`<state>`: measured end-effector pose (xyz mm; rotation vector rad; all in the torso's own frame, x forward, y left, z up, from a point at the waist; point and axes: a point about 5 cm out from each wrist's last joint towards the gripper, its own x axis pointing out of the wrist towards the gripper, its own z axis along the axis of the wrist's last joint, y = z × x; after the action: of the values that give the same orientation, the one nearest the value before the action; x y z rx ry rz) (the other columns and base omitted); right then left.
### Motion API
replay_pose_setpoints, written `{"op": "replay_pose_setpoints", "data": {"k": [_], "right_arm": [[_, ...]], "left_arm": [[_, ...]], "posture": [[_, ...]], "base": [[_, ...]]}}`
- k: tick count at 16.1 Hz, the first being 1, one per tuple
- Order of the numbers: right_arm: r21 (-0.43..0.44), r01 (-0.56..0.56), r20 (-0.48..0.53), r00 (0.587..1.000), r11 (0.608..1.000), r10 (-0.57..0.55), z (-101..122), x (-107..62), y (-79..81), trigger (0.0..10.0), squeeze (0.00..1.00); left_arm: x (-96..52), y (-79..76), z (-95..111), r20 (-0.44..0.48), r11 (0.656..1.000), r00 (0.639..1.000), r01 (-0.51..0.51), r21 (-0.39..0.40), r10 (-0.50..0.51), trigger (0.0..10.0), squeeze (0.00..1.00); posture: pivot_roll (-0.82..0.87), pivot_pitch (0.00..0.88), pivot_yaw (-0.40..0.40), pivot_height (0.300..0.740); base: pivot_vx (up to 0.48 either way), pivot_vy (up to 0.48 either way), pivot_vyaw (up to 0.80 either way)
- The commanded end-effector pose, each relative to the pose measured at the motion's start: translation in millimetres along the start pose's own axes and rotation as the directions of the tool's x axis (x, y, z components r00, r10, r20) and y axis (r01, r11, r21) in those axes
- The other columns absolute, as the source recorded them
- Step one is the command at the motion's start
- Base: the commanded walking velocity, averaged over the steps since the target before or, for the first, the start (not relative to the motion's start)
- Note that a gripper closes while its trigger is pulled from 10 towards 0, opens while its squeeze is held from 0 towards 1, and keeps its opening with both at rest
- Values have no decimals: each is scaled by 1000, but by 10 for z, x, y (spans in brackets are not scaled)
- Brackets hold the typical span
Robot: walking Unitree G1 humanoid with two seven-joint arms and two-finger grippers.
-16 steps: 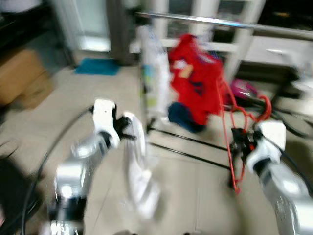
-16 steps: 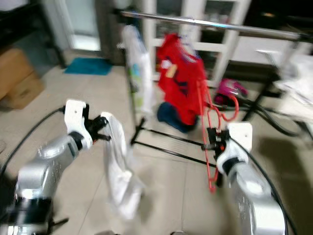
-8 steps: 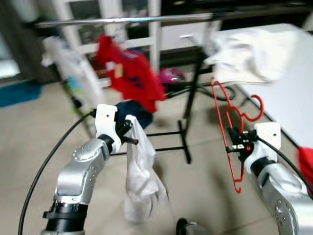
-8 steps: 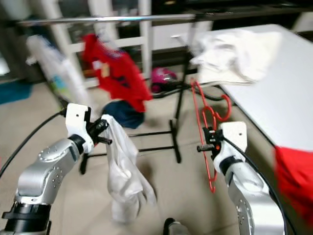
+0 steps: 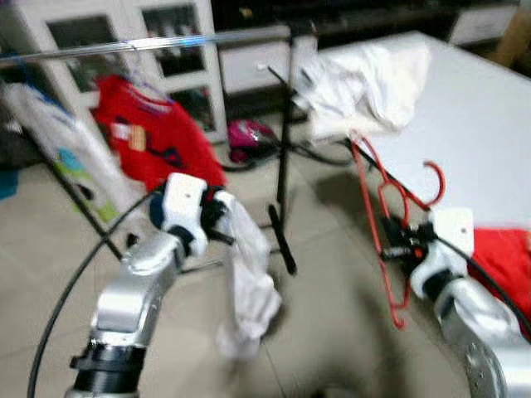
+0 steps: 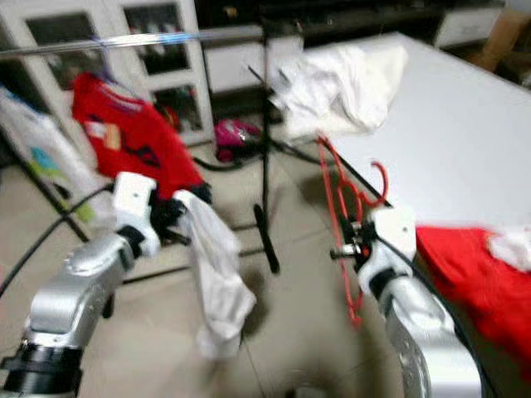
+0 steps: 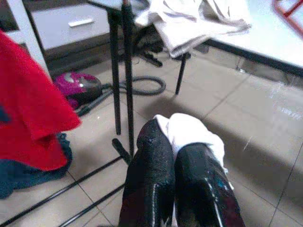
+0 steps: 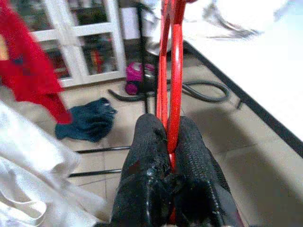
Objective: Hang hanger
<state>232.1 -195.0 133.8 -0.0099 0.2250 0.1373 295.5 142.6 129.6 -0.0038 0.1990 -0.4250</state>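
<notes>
A white table (image 5: 465, 124) is seen at about two o'clock in the head views, with a heap of white cloth (image 5: 365, 79) piled on its far end and a red fabric (image 6: 473, 278) lying on its near edge at about four o'clock. A metal rail (image 5: 149, 46) is carried across the scene from ten to twelve o'clock on a black stand (image 5: 282, 182), and a red shirt (image 5: 149, 141) is hung from it at about ten o'clock, with a pale printed bag (image 5: 66, 162) beside it at nine o'clock. White cabinets with glass doors (image 5: 108, 33) are seen behind the rail. On the tiled floor (image 5: 332, 290) beyond the stand a pink vacuum cleaner (image 5: 253, 133) and a dark blue cloth (image 8: 87, 124) are lying.

A white garment (image 5: 245, 282) is held by the left gripper (image 7: 173, 163) just left of centre at about eight o'clock; the fingers are pressed together on its upper edge and the rest is left hanging toward the floor. The red hanger (image 5: 390, 215) is gripped on its thin lower frame by the right gripper (image 8: 170, 142) at about four o'clock, with the fingers closed tight around the wire. The hanger is held on its side, its hook (image 5: 431, 182) raised beside the table edge, well apart from the rail.
</notes>
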Motion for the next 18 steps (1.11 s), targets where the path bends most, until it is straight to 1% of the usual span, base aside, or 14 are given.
{"op": "replay_pose_setpoints", "data": {"k": [1,2,4,11,12,15,18], "right_arm": [[0,50,-11,999,999,-50,-8,-32,-60,10000,0],[2,56,-10,998,998,-56,-13,-30,-53,10000,0],[5,27,-2,1000,1000,-27,1,-24,8,10000,0],[-21,33,-16,999,999,-34,-10,-33,-6,10000,0],[-38,40,-19,999,998,-41,-11,-24,-2,10000,0],[-46,27,-28,999,999,-29,-18,8,0,10000,0],[-48,17,-42,999,999,-19,-29,61,0,10000,0]], "left_arm": [[22,-42,89,43,999,999,11,45,-13,10000,0],[26,-48,88,43,999,999,15,46,-17,10000,0],[28,-65,85,43,999,999,27,39,-29,10000,0],[27,-58,85,63,1000,998,10,22,-11,10000,0],[27,-52,74,68,1000,998,-3,20,1,10000,0],[-15,-38,12,59,999,998,-34,14,34,10000,0],[-62,-20,-17,52,998,997,-56,13,55,10000,0]], "posture": [[-98,0,65,740],[-100,0,68,740],[-101,0,71,740],[-104,0,65,740],[-105,0,61,740],[-82,0,21,740],[-67,0,5,740]], "base": [[0,0,-769],[0,0,-769],[0,0,-769],[0,0,-769],[0,0,-769],[0,0,-771],[0,0,-773]]}}
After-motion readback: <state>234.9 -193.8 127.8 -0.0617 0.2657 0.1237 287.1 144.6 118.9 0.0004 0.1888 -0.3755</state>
